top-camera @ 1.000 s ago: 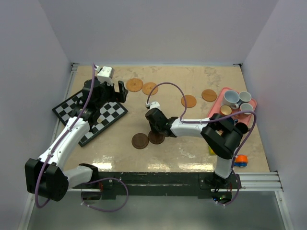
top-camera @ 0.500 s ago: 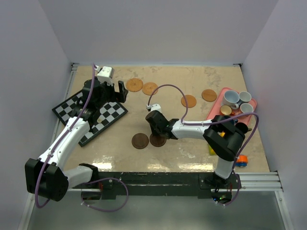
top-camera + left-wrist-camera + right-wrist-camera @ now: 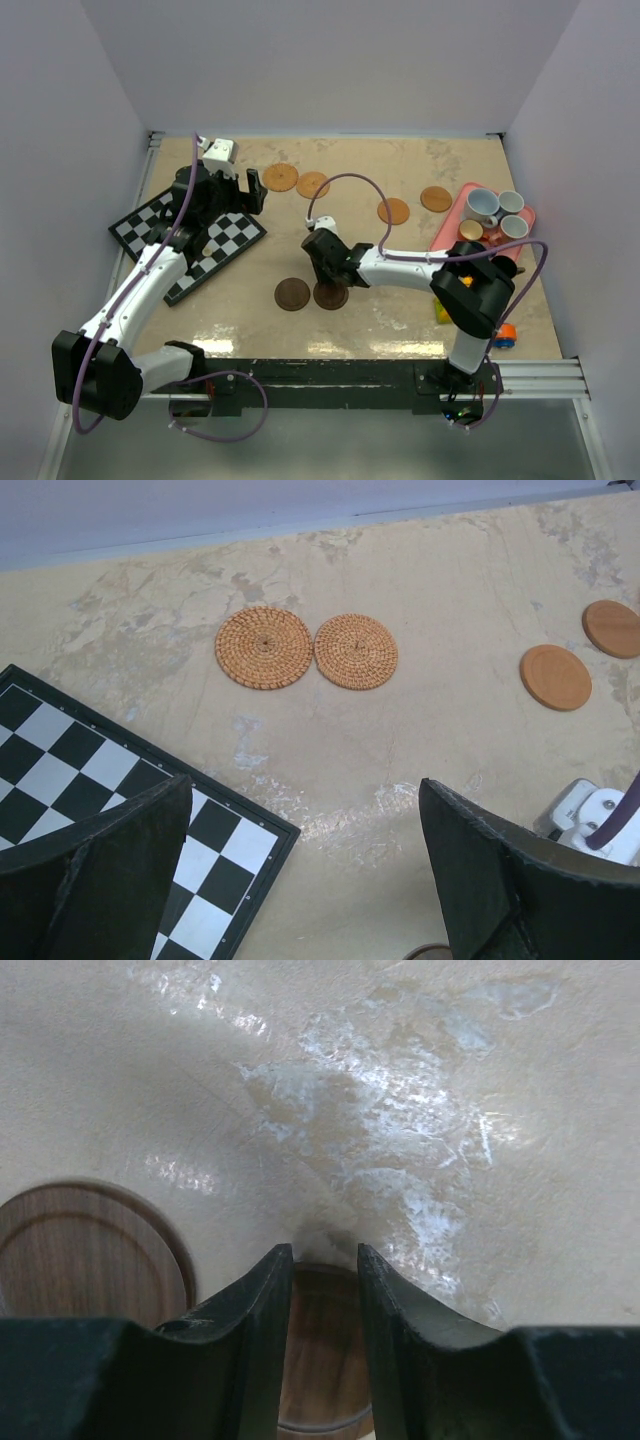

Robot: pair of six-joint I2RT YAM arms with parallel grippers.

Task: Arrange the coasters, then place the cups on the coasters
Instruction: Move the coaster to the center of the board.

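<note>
right gripper jaws narrow, nothing pinched, tips over the far rim of dark coaster lying flat on bench, just beside second dark coaster. left gripper jaws wide, empty. risk: a slanted lift-off drags the disc into its neighbour. cups not yet off pink tray

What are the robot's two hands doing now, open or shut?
Left gripper: wide open, holding nothing.
Right gripper: fingers narrowly apart over a dark brown coaster; grip cannot be told.
</note>
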